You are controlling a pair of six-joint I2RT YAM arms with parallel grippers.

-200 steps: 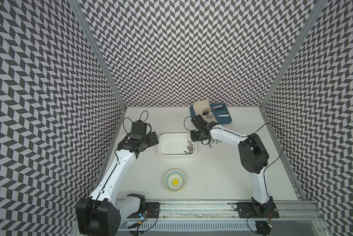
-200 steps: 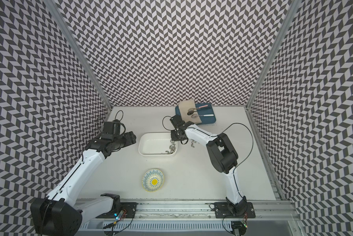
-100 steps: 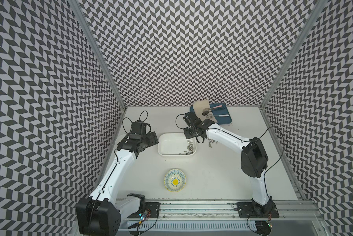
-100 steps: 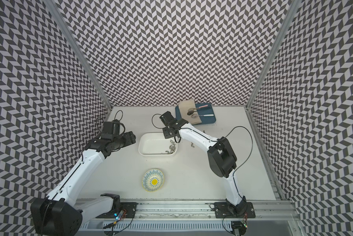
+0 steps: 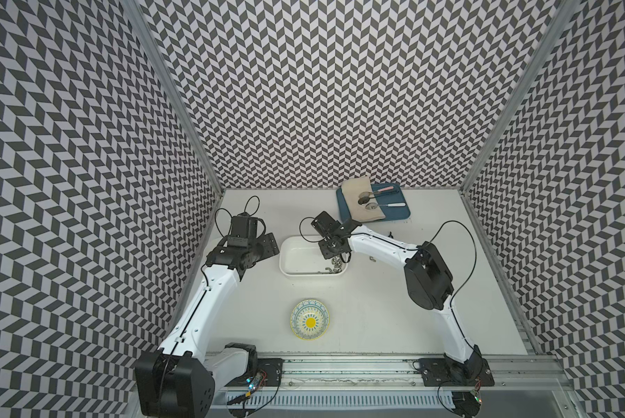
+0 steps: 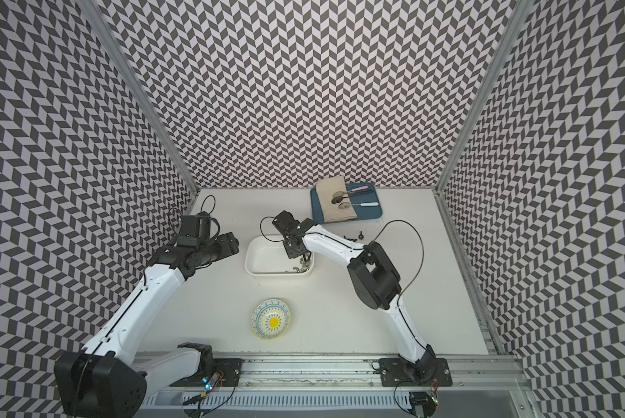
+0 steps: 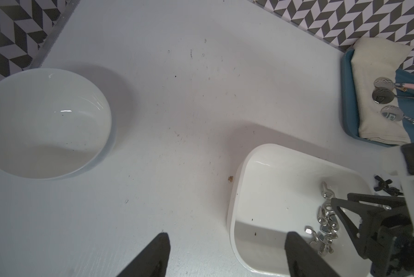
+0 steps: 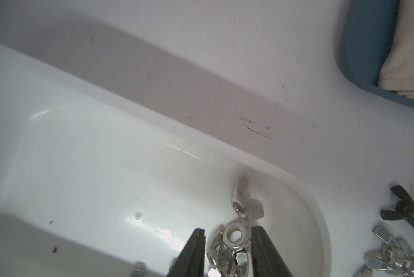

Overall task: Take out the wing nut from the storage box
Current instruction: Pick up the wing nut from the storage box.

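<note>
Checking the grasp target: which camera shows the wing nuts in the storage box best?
The right wrist view: the wing nuts lie close and sharp at the right end effector. The left wrist view shows them smaller, partly blocked; both top views show only specks.

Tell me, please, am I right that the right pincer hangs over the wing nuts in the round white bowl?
Not the bowl: the right pincer hangs over the wing nuts in the box, as the right wrist view shows; the white bowl holds none.
</note>
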